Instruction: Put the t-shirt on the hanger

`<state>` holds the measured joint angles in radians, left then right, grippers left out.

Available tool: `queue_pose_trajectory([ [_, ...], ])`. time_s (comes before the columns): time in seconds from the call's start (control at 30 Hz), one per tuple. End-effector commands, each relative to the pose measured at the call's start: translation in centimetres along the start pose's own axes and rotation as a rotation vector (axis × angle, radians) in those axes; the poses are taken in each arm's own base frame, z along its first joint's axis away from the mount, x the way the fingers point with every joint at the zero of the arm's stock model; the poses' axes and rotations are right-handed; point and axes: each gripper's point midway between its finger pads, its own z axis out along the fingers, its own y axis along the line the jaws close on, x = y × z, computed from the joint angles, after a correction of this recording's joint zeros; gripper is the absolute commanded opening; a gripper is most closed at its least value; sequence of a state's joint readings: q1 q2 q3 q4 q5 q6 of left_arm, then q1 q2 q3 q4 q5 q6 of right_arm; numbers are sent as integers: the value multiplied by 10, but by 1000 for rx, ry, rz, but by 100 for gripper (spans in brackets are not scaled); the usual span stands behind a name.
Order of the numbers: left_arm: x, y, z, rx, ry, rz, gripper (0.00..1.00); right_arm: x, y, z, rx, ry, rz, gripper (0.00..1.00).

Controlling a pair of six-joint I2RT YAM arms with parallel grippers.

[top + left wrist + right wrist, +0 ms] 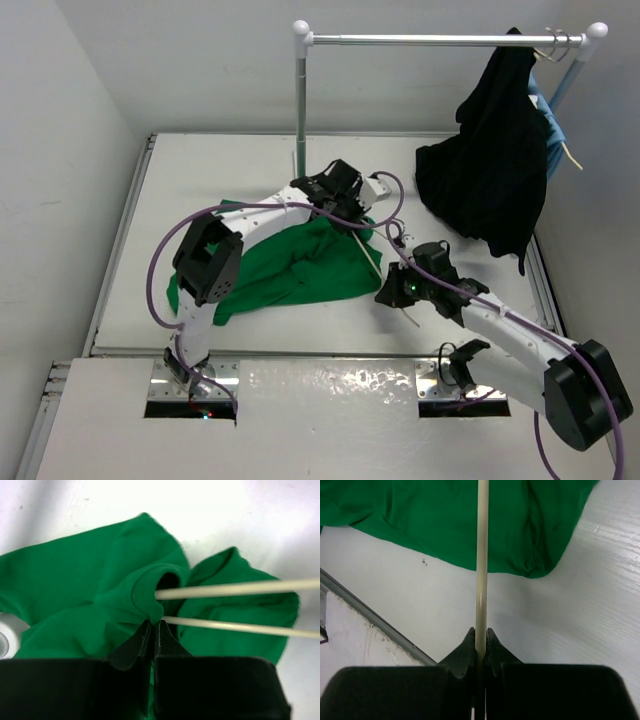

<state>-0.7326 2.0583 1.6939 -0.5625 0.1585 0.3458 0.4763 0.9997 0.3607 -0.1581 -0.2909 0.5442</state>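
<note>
Green t-shirt (300, 265) lay bunched mid-bench (200, 170), left of right hand (481, 639). Collar rim pinched in closed left hand (153, 629). Hanger (235, 589) rod clamped in right hand. Hanger's long axis ran far-left into neck opening, corner already inside. Next push likely deeper along that line.

This looks like a robotics lab cell to me: I am bolted to a white table (200, 170) boxed in by plain white walls (60, 110), purple cables (152, 275) trailing, a pipe clothes rail (420, 40) at the back.
</note>
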Motion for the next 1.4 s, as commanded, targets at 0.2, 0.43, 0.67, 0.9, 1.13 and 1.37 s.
queue_pose_trajectory([
  [0.2, -54, -53, -87, 228, -233, 75, 0, -74, 17, -9, -2, -265, -23, 0],
  [0.43, -68, -88, -126, 329, -286, 154, 0, -114, 34, -27, -5, -349, -81, 0],
  [0.67, -75, -124, -153, 411, -304, 293, 0, -138, 53, -44, -47, -406, -142, 0],
  [0.9, -84, -135, -179, 431, -334, 355, 0, -118, 51, -33, -91, -363, -206, 0],
  [1.13, -60, -148, -178, 414, -278, 468, 0, -116, 45, -20, -89, -364, -261, 0],
  [1.37, -27, -184, -179, 505, -214, 609, 0, -122, 45, -13, -84, -340, -326, 0],
])
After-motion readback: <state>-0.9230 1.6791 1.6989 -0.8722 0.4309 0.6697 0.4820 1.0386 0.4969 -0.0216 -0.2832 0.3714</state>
